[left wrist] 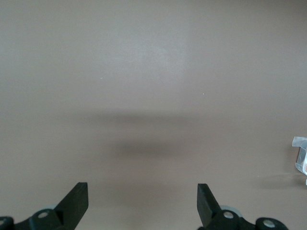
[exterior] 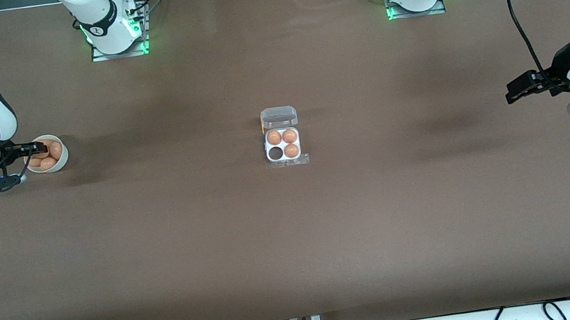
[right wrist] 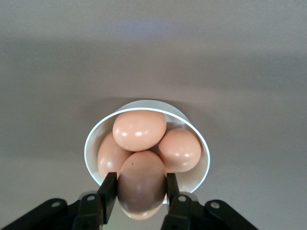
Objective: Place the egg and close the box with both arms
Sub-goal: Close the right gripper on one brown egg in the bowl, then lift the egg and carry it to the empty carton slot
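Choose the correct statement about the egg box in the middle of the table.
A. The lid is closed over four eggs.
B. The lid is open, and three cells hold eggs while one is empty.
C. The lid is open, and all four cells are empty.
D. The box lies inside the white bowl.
B: in the front view the box has its clear lid folded back, three eggs sit in the cells, and the cell nearer the camera toward the right arm's end is dark and empty.

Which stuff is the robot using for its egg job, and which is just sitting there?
Using: egg pinched in the right gripper over the bowl; box, lid open, one cell empty.
Just there: spare eggs in the bowl; left gripper waiting, open.
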`<control>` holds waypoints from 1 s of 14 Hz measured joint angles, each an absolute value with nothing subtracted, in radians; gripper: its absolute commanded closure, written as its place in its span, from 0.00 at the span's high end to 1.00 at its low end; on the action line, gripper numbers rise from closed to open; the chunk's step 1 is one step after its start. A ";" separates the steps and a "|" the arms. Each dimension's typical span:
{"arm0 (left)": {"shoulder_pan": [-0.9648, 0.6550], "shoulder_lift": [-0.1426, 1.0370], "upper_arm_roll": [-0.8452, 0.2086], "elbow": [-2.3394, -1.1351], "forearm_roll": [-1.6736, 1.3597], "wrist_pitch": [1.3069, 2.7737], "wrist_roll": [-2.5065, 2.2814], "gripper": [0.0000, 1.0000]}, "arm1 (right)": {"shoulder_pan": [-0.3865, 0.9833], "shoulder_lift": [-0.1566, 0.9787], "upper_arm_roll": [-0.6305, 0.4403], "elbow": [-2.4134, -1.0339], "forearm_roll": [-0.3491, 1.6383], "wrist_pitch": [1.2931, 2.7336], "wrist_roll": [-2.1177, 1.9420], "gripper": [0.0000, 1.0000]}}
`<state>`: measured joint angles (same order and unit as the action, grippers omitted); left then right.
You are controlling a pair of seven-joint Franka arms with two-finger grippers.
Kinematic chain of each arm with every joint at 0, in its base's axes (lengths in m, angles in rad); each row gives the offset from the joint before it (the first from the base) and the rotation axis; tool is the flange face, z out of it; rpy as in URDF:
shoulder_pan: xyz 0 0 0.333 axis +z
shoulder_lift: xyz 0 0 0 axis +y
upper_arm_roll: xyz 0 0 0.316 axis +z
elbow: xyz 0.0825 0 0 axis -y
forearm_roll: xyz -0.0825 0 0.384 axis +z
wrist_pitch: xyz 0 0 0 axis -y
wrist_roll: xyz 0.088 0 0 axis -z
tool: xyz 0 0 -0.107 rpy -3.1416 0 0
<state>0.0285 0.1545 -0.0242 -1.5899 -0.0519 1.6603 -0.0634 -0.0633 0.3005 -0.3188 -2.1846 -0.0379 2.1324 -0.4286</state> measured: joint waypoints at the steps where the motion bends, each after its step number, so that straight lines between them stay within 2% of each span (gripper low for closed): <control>1: 0.029 0.155 -0.024 -1.590 -0.052 1.660 -0.063 1.00 | -0.063 0.301 -0.319 -2.183 -0.037 2.130 -0.429 0.32; 4: 0.029 0.155 -0.024 -1.590 -0.052 1.660 -0.063 1.00 | -0.062 0.302 -0.318 -2.152 -0.029 2.061 -0.429 0.32; 10: 0.029 0.155 -0.024 -1.590 -0.052 1.660 -0.063 1.00 | -0.046 0.323 -0.305 -2.005 0.052 1.846 -0.406 0.32; 14: 0.029 0.155 -0.024 -1.590 -0.052 1.660 -0.063 1.00 | 0.013 0.347 -0.249 -1.900 0.140 1.729 -0.249 0.32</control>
